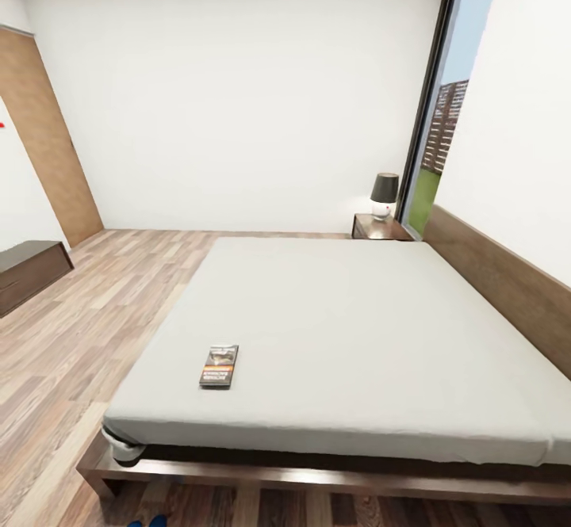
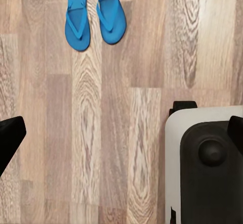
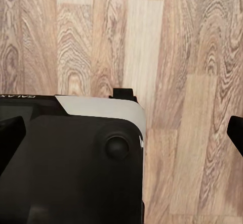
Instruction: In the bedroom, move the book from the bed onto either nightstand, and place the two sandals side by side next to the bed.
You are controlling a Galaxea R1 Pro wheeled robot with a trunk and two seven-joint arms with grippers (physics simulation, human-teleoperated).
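The book [image 1: 219, 365], dark with an orange band, lies flat on the pale mattress of the bed [image 1: 341, 329], near its front left corner. A dark nightstand [image 1: 381, 227] stands at the far side of the bed beside the headboard. Blue tips of the sandals [image 1: 151, 521] peek in on the floor in front of the bed frame. The two sandals [image 2: 93, 16] lie side by side on the wood floor in the left wrist view. My left gripper [image 2: 121, 135] is open above the floor, well away from them. My right gripper [image 3: 121, 135] is open too, holding nothing.
A lamp [image 1: 384, 194] stands on the nightstand. A long low dark bench [image 1: 28, 269] sits at the left wall, near a brown door [image 1: 47, 139]. A tall window [image 1: 444, 115] is beyond the nightstand. My own base [image 2: 202, 163] shows below both grippers.
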